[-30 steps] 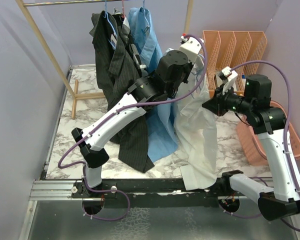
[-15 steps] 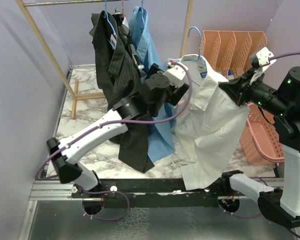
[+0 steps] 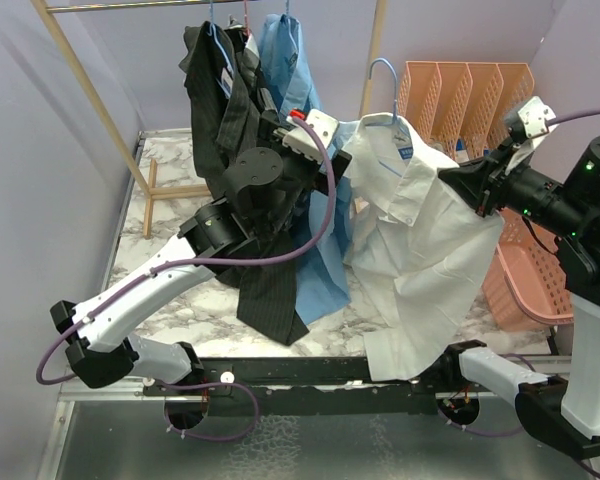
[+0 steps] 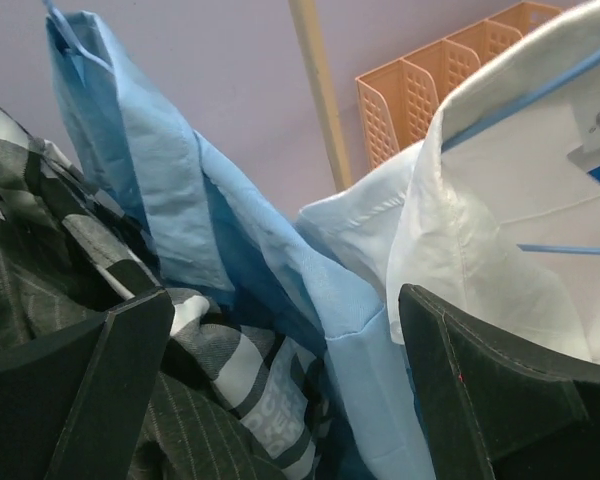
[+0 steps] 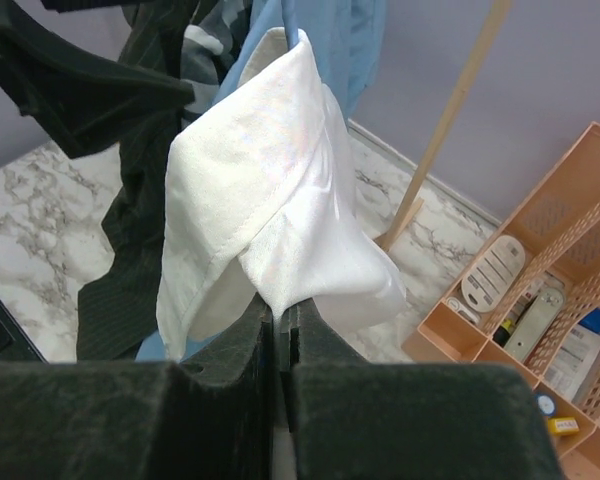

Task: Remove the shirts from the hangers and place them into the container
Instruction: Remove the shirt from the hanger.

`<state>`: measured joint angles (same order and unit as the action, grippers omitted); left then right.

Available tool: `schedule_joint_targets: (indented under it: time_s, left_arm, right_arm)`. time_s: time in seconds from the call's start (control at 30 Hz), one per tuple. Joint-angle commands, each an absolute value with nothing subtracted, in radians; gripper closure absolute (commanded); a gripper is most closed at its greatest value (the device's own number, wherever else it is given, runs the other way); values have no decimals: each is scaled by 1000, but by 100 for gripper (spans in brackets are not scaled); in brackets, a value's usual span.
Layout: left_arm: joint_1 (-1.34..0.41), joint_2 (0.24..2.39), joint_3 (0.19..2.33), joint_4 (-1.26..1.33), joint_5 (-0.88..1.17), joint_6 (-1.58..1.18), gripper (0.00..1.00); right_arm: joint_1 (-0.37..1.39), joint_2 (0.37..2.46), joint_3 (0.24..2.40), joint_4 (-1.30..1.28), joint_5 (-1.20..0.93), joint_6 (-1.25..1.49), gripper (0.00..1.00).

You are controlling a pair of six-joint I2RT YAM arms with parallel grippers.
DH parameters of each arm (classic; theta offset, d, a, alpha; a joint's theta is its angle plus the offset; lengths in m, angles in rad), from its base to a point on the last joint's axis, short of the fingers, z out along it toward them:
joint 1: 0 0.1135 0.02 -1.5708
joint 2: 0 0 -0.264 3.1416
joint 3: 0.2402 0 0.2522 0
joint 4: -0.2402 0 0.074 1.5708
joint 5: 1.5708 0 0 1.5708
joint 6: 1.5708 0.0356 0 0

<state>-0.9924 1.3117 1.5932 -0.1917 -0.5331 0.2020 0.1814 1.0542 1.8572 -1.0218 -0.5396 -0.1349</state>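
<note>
The left end effector (image 4: 285, 335) is newly spread, so the right end effector (image 5: 280, 322) alone pinches the white shirt (image 3: 420, 250), hanger (image 3: 380, 75) still inside, beside the basket (image 3: 536, 292).

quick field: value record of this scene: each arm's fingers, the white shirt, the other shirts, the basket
left fingers: open, holding nothing, beside the light blue shirt
right fingers: shut on a fold of the white shirt
white shirt: on its blue hanger, hook off the rack
at rack: light blue shirt, pinstriped shirt, checked shirt
container: right of the white shirt, no shirt visible inside
</note>
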Motion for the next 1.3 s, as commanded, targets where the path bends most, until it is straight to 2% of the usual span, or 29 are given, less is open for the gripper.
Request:
schedule_joint_targets:
  time_s: [0.0, 0.3, 0.43, 0.63, 0.93, 1.13, 1.27]
  left_arm:
    - [-993, 1362, 1623, -197, -530, 242, 1]
    - [-993, 1377, 1633, -89, -519, 256, 3]
    - [-994, 1358, 1615, -15, -495, 257, 5]
    - [-993, 1329, 1599, 43, -502, 268, 8]
    - [-994, 1322, 1590, 55, -461, 274, 11]
    - [-993, 1373, 1604, 60, -433, 310, 20]
    - [-992, 1396, 1588, 106, -435, 335, 36]
  right_arm:
    - [181, 1035, 1948, -991, -608, -122, 99]
    - [181, 1095, 2111, -1015, -726, -115, 99]
    - [180, 1089, 2108, -1017, -796, -109, 99]
    - [180, 1070, 2097, -1015, -793, -112, 99]
    - [180, 1071, 2108, -1029, -906, -110, 99]
    - [181, 1072, 2076, -1023, -982, -97, 99]
    - [181, 1070, 2076, -1027, -964, -101, 99]
